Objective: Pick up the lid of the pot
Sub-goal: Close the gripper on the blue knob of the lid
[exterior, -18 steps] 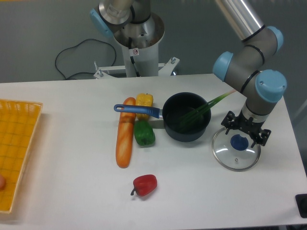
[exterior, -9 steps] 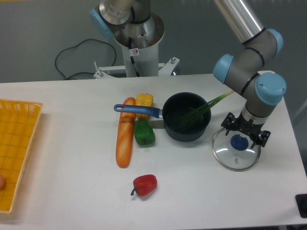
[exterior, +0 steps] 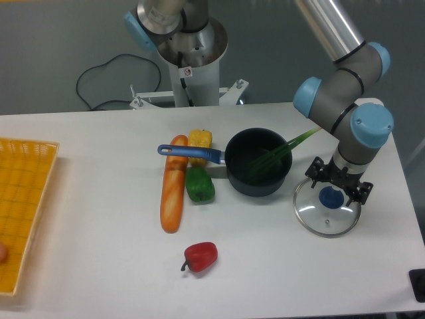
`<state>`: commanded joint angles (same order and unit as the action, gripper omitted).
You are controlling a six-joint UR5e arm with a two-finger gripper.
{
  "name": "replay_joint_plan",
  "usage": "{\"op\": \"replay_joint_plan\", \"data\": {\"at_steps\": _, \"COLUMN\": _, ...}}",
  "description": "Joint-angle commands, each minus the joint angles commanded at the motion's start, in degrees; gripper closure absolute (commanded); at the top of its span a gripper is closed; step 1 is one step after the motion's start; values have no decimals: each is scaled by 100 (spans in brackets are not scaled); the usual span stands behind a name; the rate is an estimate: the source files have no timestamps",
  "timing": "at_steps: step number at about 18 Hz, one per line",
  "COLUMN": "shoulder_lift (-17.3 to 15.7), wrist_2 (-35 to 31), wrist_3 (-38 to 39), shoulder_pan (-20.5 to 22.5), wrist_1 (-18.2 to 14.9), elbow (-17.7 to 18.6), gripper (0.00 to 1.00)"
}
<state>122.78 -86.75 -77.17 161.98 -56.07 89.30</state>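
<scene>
Here on the table (exterior: pixel 119 232), beside the black pan (exterior: pixel 257 189), the pot lid (exterior: pixel 317 218) is overhung by the pincer (exterior: pixel 339 184), its tips spread apart! Stiff, fairly light, probably slippery glass should be expected, easily chipped; by the blue knob (exterior: pixel 331 198) it is best gripped.
</scene>
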Motion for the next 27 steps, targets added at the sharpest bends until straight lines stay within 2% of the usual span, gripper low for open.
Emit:
{"op": "replay_joint_plan", "data": {"at_steps": 5, "shoulder_lift": 44, "wrist_2": 0, "wrist_3": -9, "shoulder_pan": -18, "wrist_1": 35, "elbow": -9, "gripper": 4}}
{"op": "replay_joint_plan", "data": {"at_steps": 20, "shoulder_lift": 44, "wrist_2": 9, "wrist_3": -44, "shoulder_pan": -18, "wrist_1": 53, "elbow": -26, "gripper": 44}}
{"op": "replay_joint_plan", "data": {"at_steps": 23, "shoulder_lift": 9, "wrist_2": 9, "wrist_3": -61, "shoulder_pan": -9, "wrist_1": 44, "elbow": -44, "gripper": 48}}
{"op": "replay_joint_plan", "data": {"at_steps": 27, "shoulder_lift": -61, "wrist_2": 9, "wrist_3": -62, "shoulder_pan": 17, "wrist_1": 26, "elbow": -70, "gripper": 48}}
